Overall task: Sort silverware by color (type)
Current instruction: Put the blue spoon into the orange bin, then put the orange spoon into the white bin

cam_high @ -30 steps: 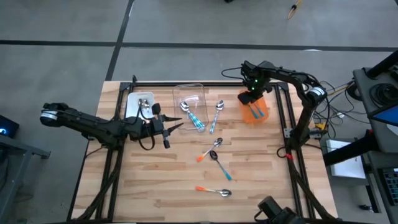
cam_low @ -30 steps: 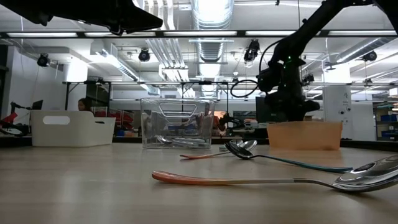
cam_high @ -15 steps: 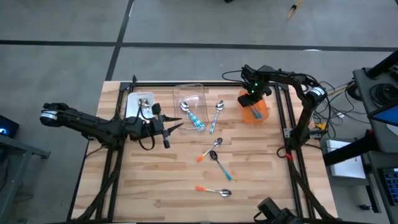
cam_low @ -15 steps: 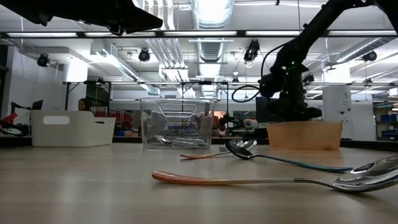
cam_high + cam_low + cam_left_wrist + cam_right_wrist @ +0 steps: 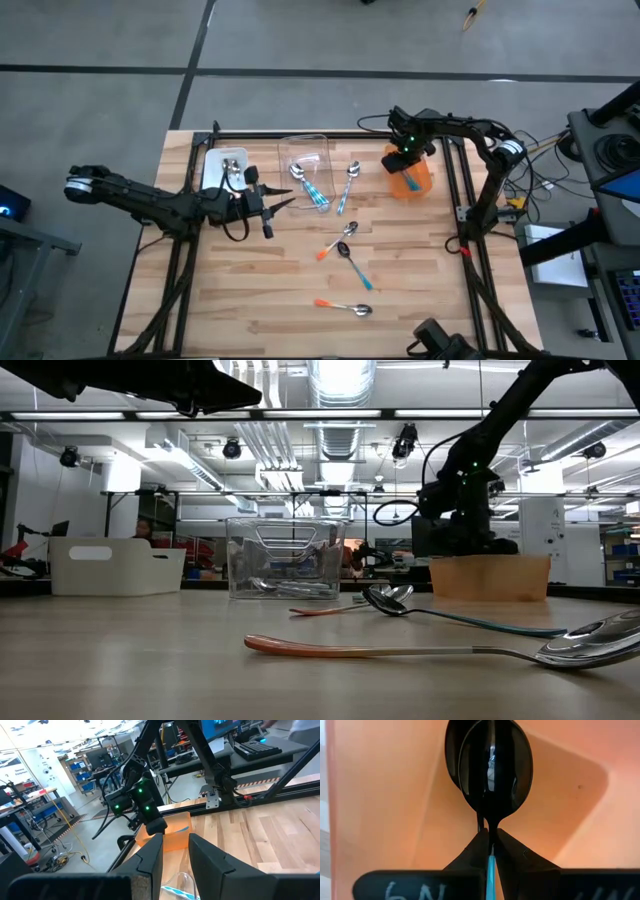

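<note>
The bench point(image 5: 300, 300) carries three bins along its far side; every position below is given relative to the orange bin point(image 5: 410, 175), at the right end of that row. A clear bin point(image 5: 322, 146) stands to its left, and a white bin point(image 5: 212, 160) farther left again.

The right arm reaches out over the orange bin, wrist pitched down. The right pincer point(image 5: 489, 842) is lowered into the bin, jaws nearly shut on the neck of a dark-bowled spoon point(image 5: 495, 770) with a light blue handle. The spoon's long axis runs roughly level, across the fingers, bowl toward the bin's far side. A second dark bowl shows just behind it. Whether the held bowl touches the floor cannot be told. By this layout, release is the next step.

The left pincer point(image 5: 283, 205) waits well to the left of the orange bin, in front of the clear bin, jaws partly apart and empty.

Loose spoons point(image 5: 345, 250) lie on the bench in front of the row.
</note>
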